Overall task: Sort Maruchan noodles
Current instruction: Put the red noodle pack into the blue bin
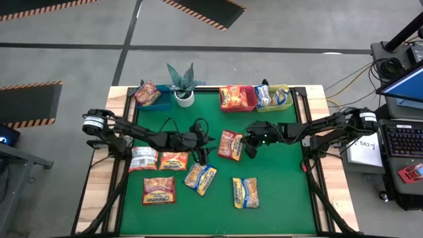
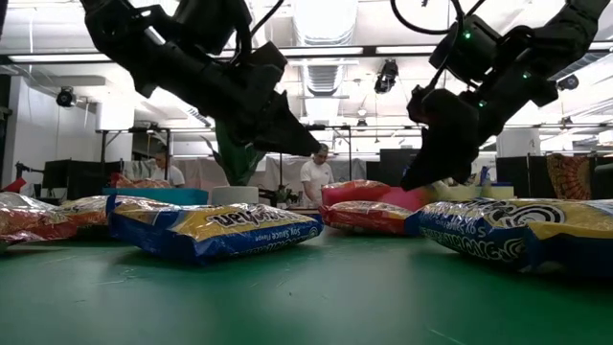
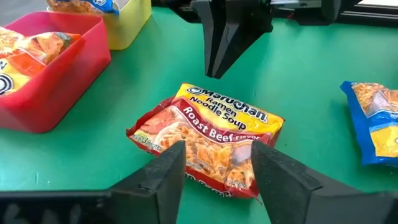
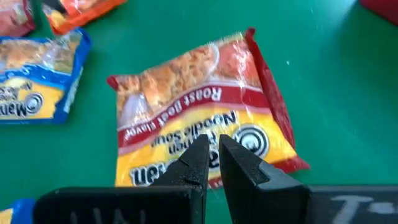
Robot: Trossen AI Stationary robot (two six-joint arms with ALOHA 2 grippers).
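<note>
**Sorting partly done: six packets waiting on the desk**

You are looking at a job somewhere around the middle, judging by what is lying where. Going left to right along the back of the desk (image 1: pixel 277 198), the blue bin (image 1: pixel 156 104) is holding one red packet (image 1: pixel 147 93), the red bin (image 1: pixel 248 100) is holding an orange packet (image 1: pixel 232 96), and the yellow-green bin (image 1: pixel 284 100) is holding blue-and-yellow ones (image 1: pixel 263 95). The plant (image 1: pixel 184 82) is standing between the blue and red bins.

Six packets are lying loose on the green. At the left, a pale red one (image 1: pixel 143 158) and an orange one (image 1: pixel 173 160) are sitting side by side, with a red one (image 1: pixel 159 190) nearer the front. Then a blue-and-yellow packet (image 1: pixel 200 178) is lying tilted, the Roast Beef packet (image 1: pixel 230 145) is sitting mid-desk, and another blue-and-yellow one (image 1: pixel 245 192) is lying front right.

Both arms are converging on the Roast Beef packet. Your left gripper (image 3: pixel 216 163) is hovering at its left side with jaws spread open over it. Your right gripper (image 4: pixel 212 157) is hovering at its right side with jaws nearly closed and holding nothing.

That packet is lying flat, face up. Its long axis is running roughly front to back, leaning slightly, with the Maruchan logo end pointing toward the right arm.
</note>
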